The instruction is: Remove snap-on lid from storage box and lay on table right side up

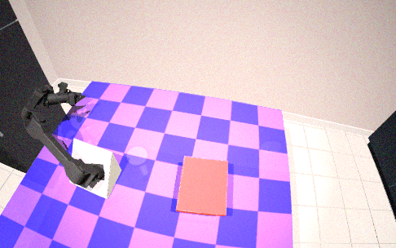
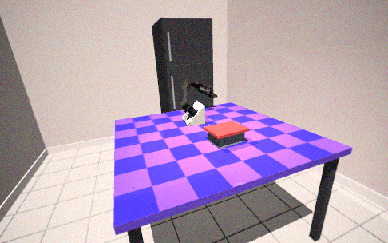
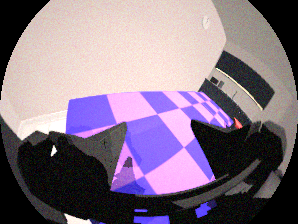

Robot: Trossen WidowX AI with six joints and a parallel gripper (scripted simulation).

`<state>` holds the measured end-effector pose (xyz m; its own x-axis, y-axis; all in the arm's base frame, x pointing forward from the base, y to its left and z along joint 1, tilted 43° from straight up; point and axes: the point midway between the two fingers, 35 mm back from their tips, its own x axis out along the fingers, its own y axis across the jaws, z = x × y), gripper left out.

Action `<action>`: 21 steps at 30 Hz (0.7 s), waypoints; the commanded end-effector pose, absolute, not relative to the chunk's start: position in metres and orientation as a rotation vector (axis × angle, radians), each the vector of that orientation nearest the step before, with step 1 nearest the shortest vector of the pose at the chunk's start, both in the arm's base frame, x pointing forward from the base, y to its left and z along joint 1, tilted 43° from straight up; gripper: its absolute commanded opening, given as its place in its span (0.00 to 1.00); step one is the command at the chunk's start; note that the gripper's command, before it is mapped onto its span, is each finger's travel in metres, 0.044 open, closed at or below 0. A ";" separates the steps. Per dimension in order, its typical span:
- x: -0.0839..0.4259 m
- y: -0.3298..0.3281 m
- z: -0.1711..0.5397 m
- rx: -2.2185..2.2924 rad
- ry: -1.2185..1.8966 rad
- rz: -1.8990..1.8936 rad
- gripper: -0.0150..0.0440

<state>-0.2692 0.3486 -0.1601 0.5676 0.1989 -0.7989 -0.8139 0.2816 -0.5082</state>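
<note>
The red lid (image 1: 203,185) (image 2: 227,129) lies level on top of the dark storage box (image 2: 231,140), which stands on the table. The lid hides the box in the top view. A small bit of red, likely the lid (image 3: 237,122), shows at the right edge in the wrist view. My gripper (image 1: 84,97) (image 2: 216,96) (image 3: 160,124) is open, with nothing between its fingers. It is raised over the far corner of the table on the arm's side, well away from the box and lid.
The arm's base stands on a white, wedge-shaped mount (image 1: 116,173) (image 2: 199,116) near the table's edge, between the fridge (image 2: 190,48) and the box. The checkered table (image 1: 243,193) (image 2: 170,145) has blue and pink squares. A wall runs behind its far edge.
</note>
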 end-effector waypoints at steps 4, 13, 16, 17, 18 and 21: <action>-0.262 0.378 -0.127 -1.058 0.693 0.749 0.75; -0.223 0.410 -0.105 -0.970 0.732 0.686 0.65; -0.174 0.432 -0.092 -0.869 0.771 0.610 0.65; -0.162 0.436 -0.088 -0.844 0.779 0.590 0.65; -0.147 0.441 -0.084 -0.814 0.788 0.566 0.65; -0.118 0.447 -0.076 -0.752 0.807 0.519 0.65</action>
<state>-0.1415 0.4429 -0.0833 0.5884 0.1421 -0.7960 -0.7010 0.5802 -0.4147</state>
